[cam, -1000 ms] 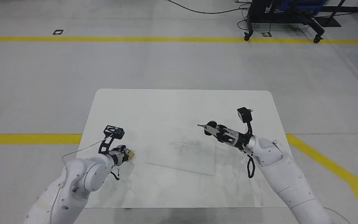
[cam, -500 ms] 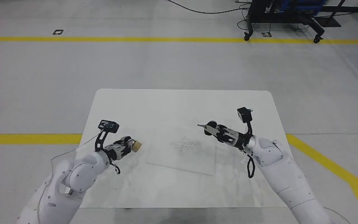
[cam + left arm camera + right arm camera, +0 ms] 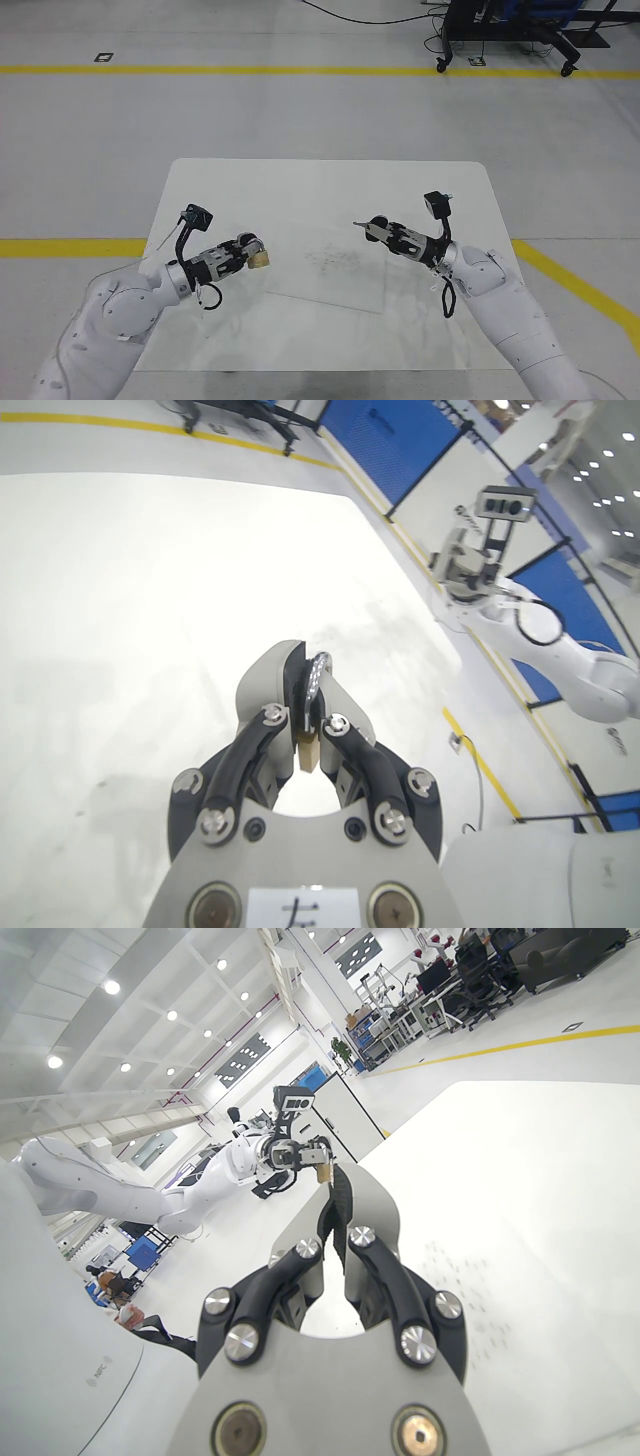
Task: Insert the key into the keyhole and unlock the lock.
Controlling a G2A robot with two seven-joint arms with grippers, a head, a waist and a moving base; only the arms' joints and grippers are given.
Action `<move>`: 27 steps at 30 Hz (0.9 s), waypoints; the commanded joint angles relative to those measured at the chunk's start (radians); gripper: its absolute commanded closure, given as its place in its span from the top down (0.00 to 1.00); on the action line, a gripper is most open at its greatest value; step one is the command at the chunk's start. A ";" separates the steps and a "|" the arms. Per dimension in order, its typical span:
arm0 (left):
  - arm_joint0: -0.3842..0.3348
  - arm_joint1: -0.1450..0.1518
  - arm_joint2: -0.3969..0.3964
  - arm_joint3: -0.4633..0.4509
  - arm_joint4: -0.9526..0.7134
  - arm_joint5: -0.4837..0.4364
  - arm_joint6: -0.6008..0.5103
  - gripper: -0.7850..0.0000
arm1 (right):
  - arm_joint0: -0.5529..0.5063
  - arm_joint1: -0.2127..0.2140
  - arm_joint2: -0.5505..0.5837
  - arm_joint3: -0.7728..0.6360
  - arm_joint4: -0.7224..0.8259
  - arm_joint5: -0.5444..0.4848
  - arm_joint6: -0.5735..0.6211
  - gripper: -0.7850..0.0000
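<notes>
Top view first: the left gripper (image 3: 248, 256) has swung in from the near-left edge of the table (image 3: 300, 180) over the last second. It now hangs further right, closer to the middle, pinching the lock (image 3: 259, 260) with the brass body at its fingertips. The right gripper (image 3: 373, 229) hasn't budged at all; it's parked right of centre with the key (image 3: 357, 224) sticking out leftward from its clamped fingers. So my read is that the lock is being brought over to the key. The two roughly face each other now but are well apart, so no insertion yet. Between them lies a scuffed patch (image 3: 330, 258) of tabletop, flat, nothing to bump into. A yellow floor line (image 3: 60, 247) runs past the table on both sides, and a cart (image 3: 510, 30) sits way off at the far right. Left wrist view: the left gripper (image 3: 308, 662) is closed on the lock (image 3: 309, 756) by its shiny shackle, and the brass body shows through the gap between the fingers. Which way the keyhole faces, I can't tell. Right wrist view: the right gripper (image 3: 336, 1180) has its pads pressed tight together. The lock (image 3: 324, 1172) sits just beyond the tips, dangling from the left gripper (image 3: 314, 1157). The real hurdle, I reckon, is lining up the key's blade with the keyhole in mid-air, since neither piece rests on anything.
</notes>
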 commanded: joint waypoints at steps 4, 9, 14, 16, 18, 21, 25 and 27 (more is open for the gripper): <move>-0.194 -0.031 0.130 0.191 -0.561 0.110 -0.265 0.00 | -0.014 -0.012 -0.048 -0.017 0.046 0.064 -0.039 0.00; -0.387 -0.075 0.270 0.337 -0.720 0.244 -0.436 0.00 | -0.001 -0.027 -0.103 0.001 0.083 0.076 -0.043 0.00; -0.387 -0.075 0.270 0.337 -0.720 0.244 -0.436 0.00 | -0.003 -0.029 -0.108 0.003 0.092 0.076 -0.054 0.00; -0.387 -0.075 0.270 0.337 -0.720 0.244 -0.436 0.00 | -0.003 -0.029 -0.108 0.003 0.092 0.076 -0.054 0.00; -0.379 -0.075 0.274 0.349 -0.700 0.288 -0.405 0.00 | -0.003 -0.029 -0.108 0.003 0.092 0.076 -0.054 0.00; -0.370 -0.080 0.273 0.352 -0.795 0.402 -0.389 0.00 | -0.004 -0.029 -0.109 0.001 0.091 0.084 -0.056 0.00; -0.422 -0.089 0.286 0.376 -0.823 0.550 -0.376 0.00 | 0.004 -0.040 -0.136 -0.058 -0.006 0.194 -0.106 0.00; -0.462 -0.099 0.308 0.394 -0.834 0.620 -0.380 0.00 | 0.007 -0.045 -0.148 -0.080 -0.045 0.224 -0.134 0.00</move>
